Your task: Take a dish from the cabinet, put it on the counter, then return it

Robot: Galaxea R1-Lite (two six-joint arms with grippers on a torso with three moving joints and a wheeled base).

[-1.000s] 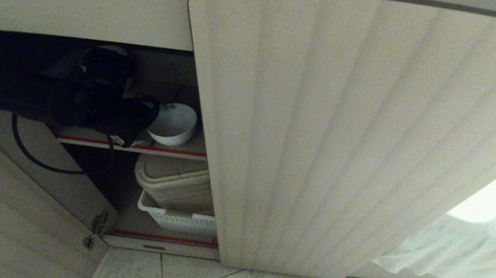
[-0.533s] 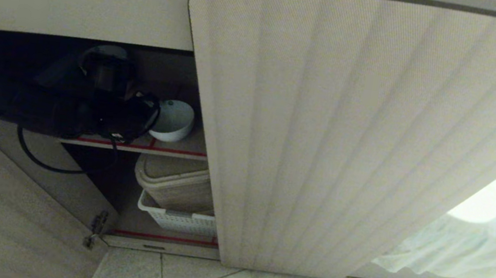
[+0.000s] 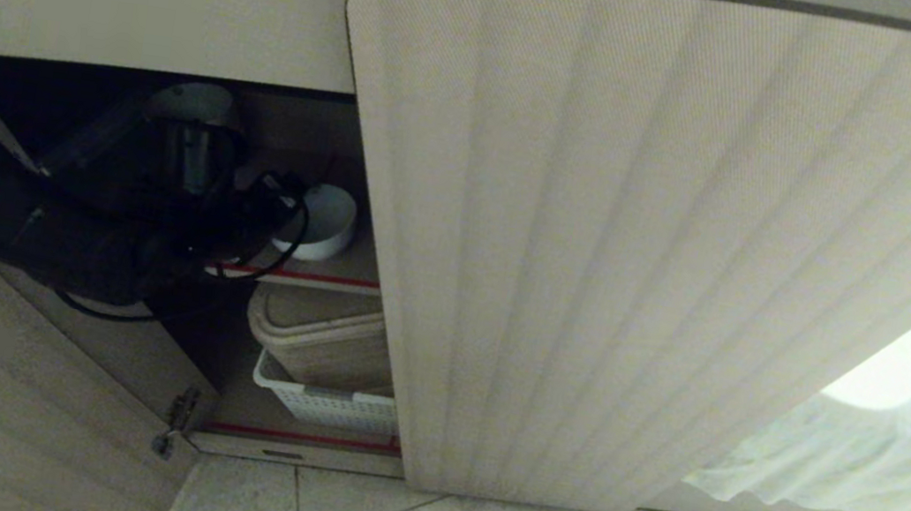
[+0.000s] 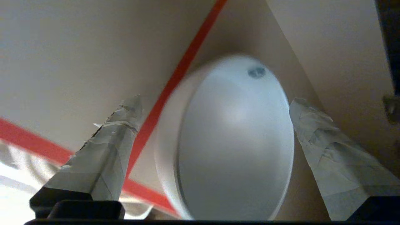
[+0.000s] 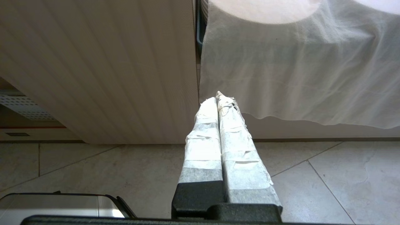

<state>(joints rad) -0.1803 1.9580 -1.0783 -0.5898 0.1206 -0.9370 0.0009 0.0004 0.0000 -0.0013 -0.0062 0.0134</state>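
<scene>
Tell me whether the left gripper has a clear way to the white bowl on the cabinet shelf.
Probably yes. The left gripper is inside the cabinet, open, its fingers either side of the bowl on the shelf. Only the bowl shows between them.

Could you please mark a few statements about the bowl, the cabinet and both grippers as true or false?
1. The bowl sits on the upper shelf of the cabinet. True.
2. The left gripper is shut on the bowl. False: its fingers stand open on either side of the bowl, apart from it.
3. The right gripper is open. False: its fingers are pressed together, low over the floor outside the cabinet.
4. A white basket sits below the bowl's shelf. True.
5. The bowl lies upside down. False: it stands rim up, its inside showing.
</scene>
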